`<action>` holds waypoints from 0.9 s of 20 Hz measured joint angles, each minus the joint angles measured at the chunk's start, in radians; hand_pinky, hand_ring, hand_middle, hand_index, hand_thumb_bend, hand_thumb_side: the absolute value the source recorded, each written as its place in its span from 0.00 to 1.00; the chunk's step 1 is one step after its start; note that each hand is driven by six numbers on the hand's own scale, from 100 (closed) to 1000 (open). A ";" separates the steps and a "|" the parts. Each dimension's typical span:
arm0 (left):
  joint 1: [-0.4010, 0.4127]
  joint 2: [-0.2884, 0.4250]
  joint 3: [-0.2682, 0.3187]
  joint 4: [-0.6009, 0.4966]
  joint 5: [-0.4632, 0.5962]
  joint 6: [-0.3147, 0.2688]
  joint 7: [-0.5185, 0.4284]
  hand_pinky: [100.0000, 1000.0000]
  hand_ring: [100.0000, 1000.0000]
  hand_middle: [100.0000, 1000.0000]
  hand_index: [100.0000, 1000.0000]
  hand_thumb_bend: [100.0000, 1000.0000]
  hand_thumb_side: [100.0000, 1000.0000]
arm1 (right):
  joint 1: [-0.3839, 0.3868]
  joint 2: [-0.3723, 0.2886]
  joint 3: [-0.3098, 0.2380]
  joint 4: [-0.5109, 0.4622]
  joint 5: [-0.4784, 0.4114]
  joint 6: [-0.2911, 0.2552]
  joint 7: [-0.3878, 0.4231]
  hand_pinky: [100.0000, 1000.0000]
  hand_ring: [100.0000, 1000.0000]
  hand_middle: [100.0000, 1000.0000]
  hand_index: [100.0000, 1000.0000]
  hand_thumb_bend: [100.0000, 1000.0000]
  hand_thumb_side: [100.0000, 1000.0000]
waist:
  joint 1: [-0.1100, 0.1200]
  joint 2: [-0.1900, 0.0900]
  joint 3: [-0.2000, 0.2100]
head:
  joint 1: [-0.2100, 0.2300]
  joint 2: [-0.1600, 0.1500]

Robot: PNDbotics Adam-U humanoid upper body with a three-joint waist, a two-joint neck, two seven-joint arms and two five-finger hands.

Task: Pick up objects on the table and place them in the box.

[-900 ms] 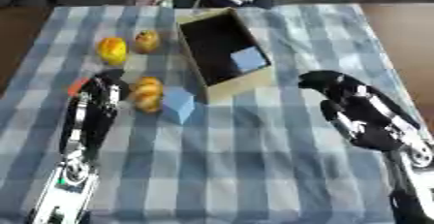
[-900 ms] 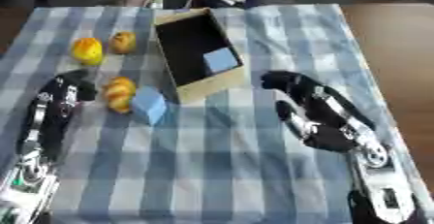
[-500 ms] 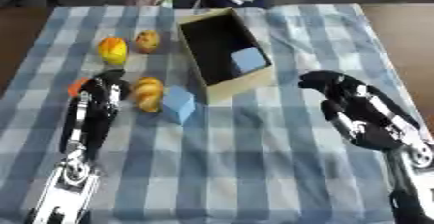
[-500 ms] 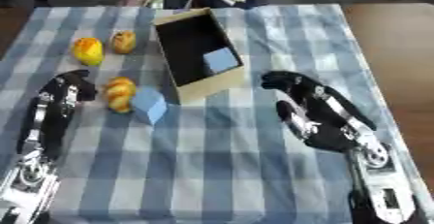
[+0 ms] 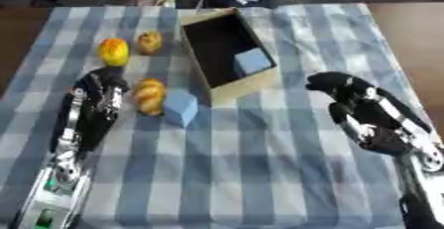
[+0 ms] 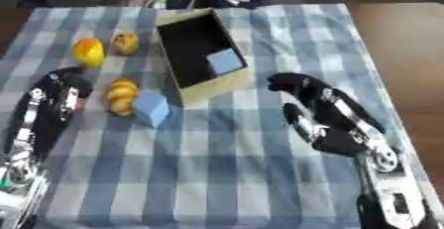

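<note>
Progress so far: one pale blue cube (image 5: 253, 61) down inside the box (image 5: 246, 85), toward its 4 o'clock corner, and five pieces left out on the checked cloth (image 5: 260, 173) — an orange-yellow fruit (image 5: 113, 51) and a smaller yellow-brown one (image 5: 150, 42) out at 9 o'clock from the box, a golden lumpy piece (image 5: 150, 95) and a second blue cube (image 5: 180, 107) touching it at about 7 o'clock, and a small orange block now hidden by the left hand. Left hand (image 5: 102, 88) just beside the golden piece at its 9 o'clock, fingers looking relaxed and holding nothing, though hard to read against the dark arm. Right hand (image 6: 304, 88) well off at the box's 4 o'clock, fingers loosely curled over bare cloth, nothing in them — judging by that, barely started, most of the clearing yet to do.
</note>
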 measured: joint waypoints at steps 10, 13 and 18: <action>-0.039 0.240 -0.155 -0.051 -0.150 -0.067 -0.146 0.69 0.65 0.60 0.77 0.00 0.34 | 0.001 -0.011 0.000 0.000 0.003 0.000 0.001 1.00 0.86 0.84 0.88 0.00 0.36 | 0.019 -0.001 -0.017 | -0.001 0.000; -0.086 0.311 -0.215 -0.018 -0.194 -0.101 -0.191 0.71 0.67 0.62 0.78 0.00 0.31 | 0.004 -0.013 0.000 0.000 0.005 -0.001 0.001 1.00 0.86 0.84 0.88 0.00 0.36 | 0.022 -0.001 -0.020 | -0.002 0.000; -0.170 0.431 -0.283 0.029 -0.270 -0.156 -0.266 0.72 0.68 0.65 0.79 0.10 0.28 | 0.005 -0.019 0.000 0.001 0.005 -0.002 0.002 1.00 0.86 0.84 0.88 0.00 0.36 | 0.026 -0.001 -0.026 | -0.010 0.000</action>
